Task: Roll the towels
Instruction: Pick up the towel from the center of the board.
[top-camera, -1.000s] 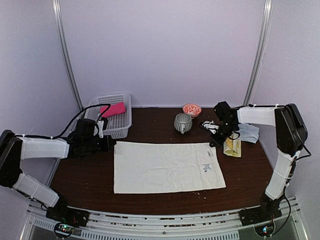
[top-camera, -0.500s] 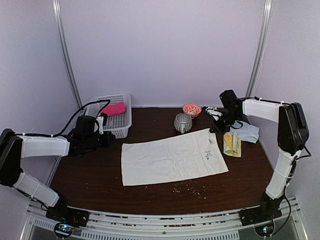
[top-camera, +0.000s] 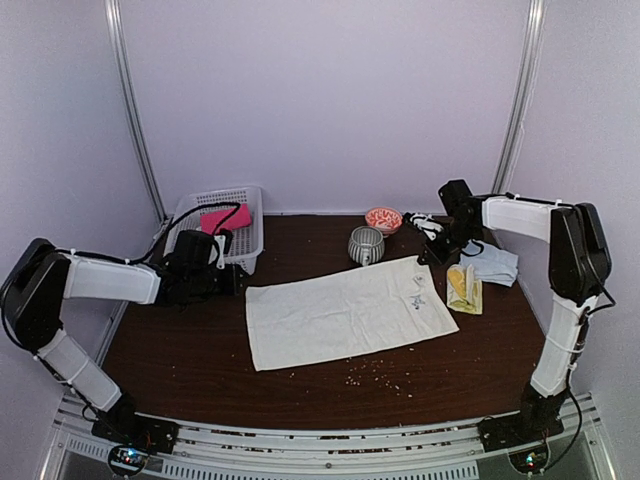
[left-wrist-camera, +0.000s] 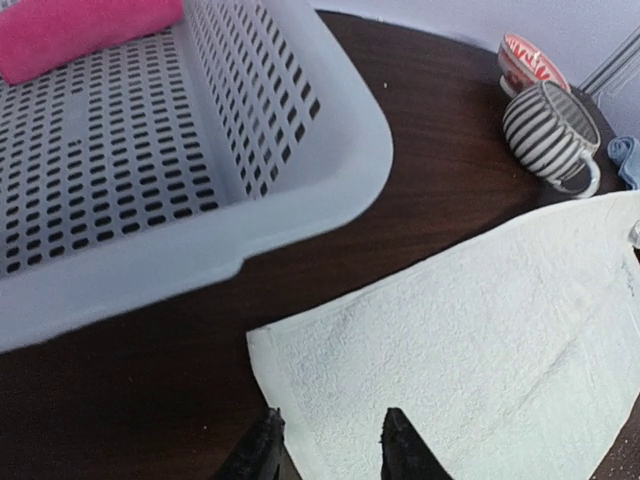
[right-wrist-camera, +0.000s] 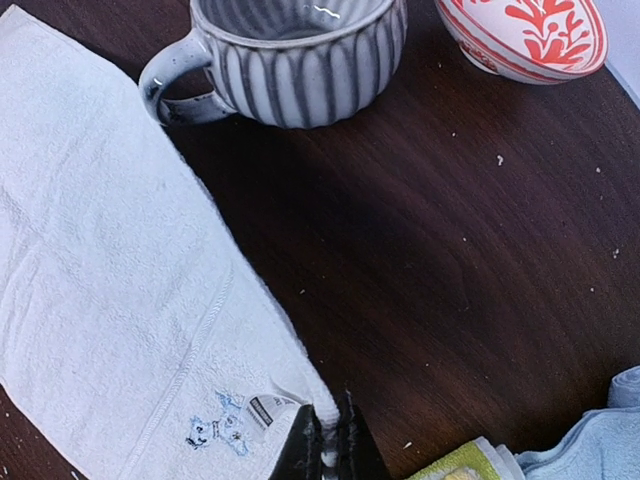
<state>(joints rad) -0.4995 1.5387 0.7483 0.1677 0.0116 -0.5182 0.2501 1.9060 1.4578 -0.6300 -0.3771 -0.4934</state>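
Observation:
A cream-white towel (top-camera: 345, 310) with a small blue mark (right-wrist-camera: 215, 432) lies spread flat and skewed on the dark table. My right gripper (top-camera: 430, 258) is shut on its far right corner, and the pinch (right-wrist-camera: 328, 435) shows next to the label. My left gripper (top-camera: 236, 284) stands open at the towel's left edge. Its fingertips (left-wrist-camera: 327, 425) straddle the hem near the far left corner, and the cloth (left-wrist-camera: 480, 330) lies flat. A pink towel (top-camera: 226, 218) rests in the white basket (top-camera: 240, 258). Yellow (top-camera: 463, 288) and pale blue (top-camera: 496, 265) towels lie at the right.
A striped mug (top-camera: 365, 245) and a red-patterned bowl (top-camera: 383, 218) stand behind the towel, close to my right gripper. The basket's rim (left-wrist-camera: 300, 200) is just beyond my left gripper. Small crumbs (top-camera: 375, 372) dot the table in front of the towel.
The towel slid back and to the right and turned askew, drawn by my right gripper. My left gripper opened, and its arm followed to the right.

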